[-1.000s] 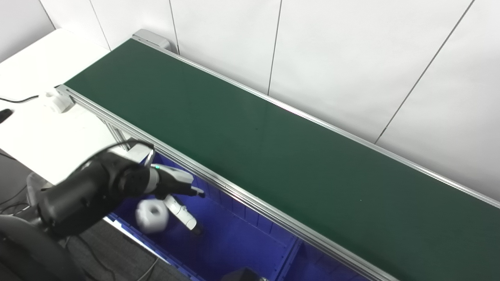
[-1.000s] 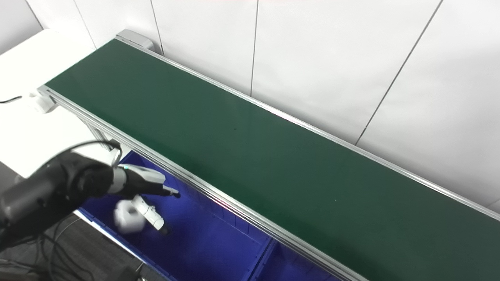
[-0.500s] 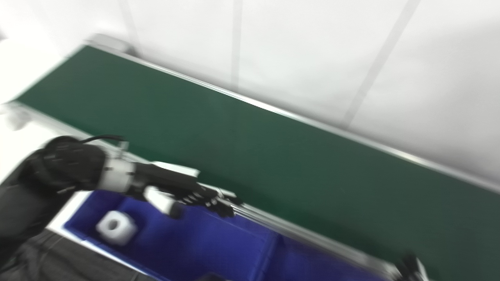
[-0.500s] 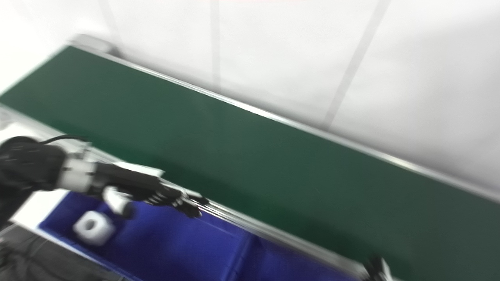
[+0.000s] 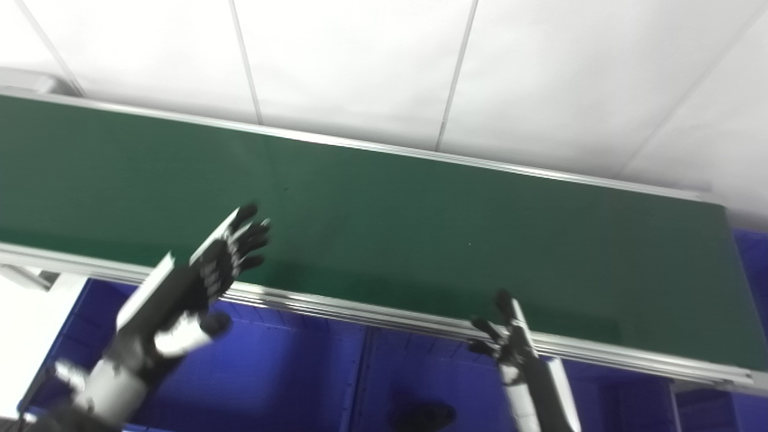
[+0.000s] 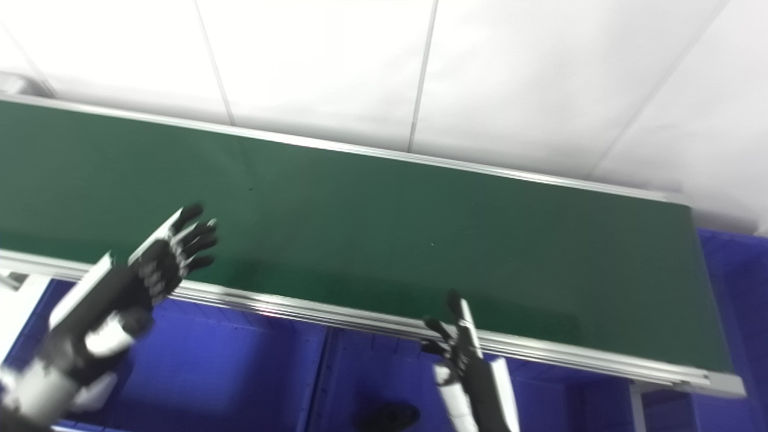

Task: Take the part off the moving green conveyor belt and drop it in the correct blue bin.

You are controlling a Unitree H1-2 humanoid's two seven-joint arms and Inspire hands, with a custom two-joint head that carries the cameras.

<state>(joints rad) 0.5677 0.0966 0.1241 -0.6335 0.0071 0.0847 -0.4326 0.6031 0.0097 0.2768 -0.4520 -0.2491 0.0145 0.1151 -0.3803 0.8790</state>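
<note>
Green conveyor belt (image 5: 384, 204) showing no part; left hand (image 5: 204, 282) and right hand (image 5: 510, 351) hovering at near edge, fingers spread, holding nothing; pick pending over blue bins (image 5: 288, 372)

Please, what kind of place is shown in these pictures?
Probably a factory-style sorting station or test cell. A long green conveyor belt with aluminium side rails runs along a white panelled wall, and blue plastic bins sit below its near edge.

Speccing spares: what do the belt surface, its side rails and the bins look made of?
Conveyor belt: matte dark green, likely rubber or PVC, no glare. Side rail: silvery ribbed metal, probably extruded aluminium. Blue bin: glossy moulded plastic, by its look.
</note>
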